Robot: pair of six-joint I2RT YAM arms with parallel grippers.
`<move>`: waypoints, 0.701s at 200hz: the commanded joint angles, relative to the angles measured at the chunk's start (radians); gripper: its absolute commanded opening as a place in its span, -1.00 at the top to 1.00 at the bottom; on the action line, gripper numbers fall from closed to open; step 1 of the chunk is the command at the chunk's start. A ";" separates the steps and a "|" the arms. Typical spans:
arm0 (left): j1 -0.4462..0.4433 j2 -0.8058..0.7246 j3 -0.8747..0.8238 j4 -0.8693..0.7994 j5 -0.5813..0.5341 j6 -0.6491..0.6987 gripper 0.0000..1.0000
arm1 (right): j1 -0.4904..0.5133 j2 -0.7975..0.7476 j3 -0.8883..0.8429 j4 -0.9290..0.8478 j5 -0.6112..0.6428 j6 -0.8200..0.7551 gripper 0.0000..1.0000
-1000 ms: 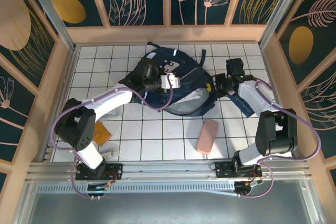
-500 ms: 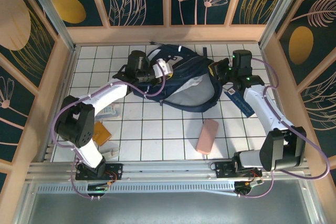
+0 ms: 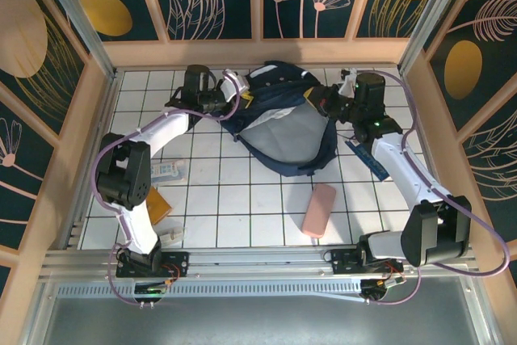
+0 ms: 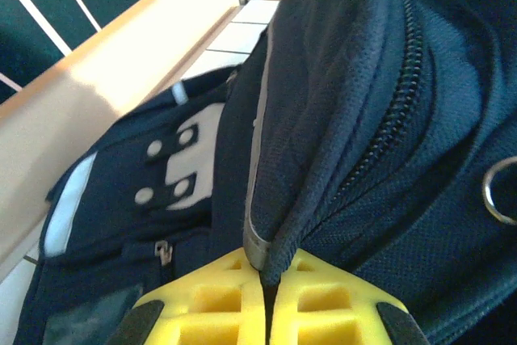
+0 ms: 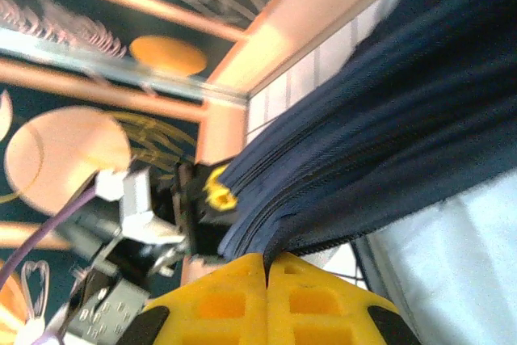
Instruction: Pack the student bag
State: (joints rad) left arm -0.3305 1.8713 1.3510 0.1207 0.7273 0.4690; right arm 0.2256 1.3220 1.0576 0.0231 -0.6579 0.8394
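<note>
The student bag [image 3: 284, 119] lies at the counter's far edge, about midway along it. Its mouth gapes on pale grey lining [image 3: 279, 139], and I can't tell what is inside. My left tool [image 4: 263, 274] is clamped on a fabric fold beside the zip. My right tool [image 5: 266, 262] is pinched onto the zippered rim. The left wrist view adds grey snap patches [image 4: 182, 163] and a metal ring [image 4: 501, 191]. A pink case [image 3: 319, 208] sits nearer the front edge.

You have a white tiled table [image 3: 242, 208]: the student bag [image 3: 283, 131] lies at the back, a pink block [image 3: 319, 208] nearer, an orange pad [image 3: 160, 206] left, and a dark blue strip [image 3: 370, 161] right.
</note>
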 commanded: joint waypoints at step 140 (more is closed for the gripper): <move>0.024 -0.192 -0.074 -0.139 0.104 0.213 -0.41 | 0.156 -0.059 0.066 -0.036 0.241 -0.180 1.00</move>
State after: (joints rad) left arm -0.2646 1.8793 1.3788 -0.0048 0.8066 0.5926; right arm 0.3717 1.2980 1.1149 -0.1905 -0.4831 0.4725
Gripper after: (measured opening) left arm 0.630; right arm 0.038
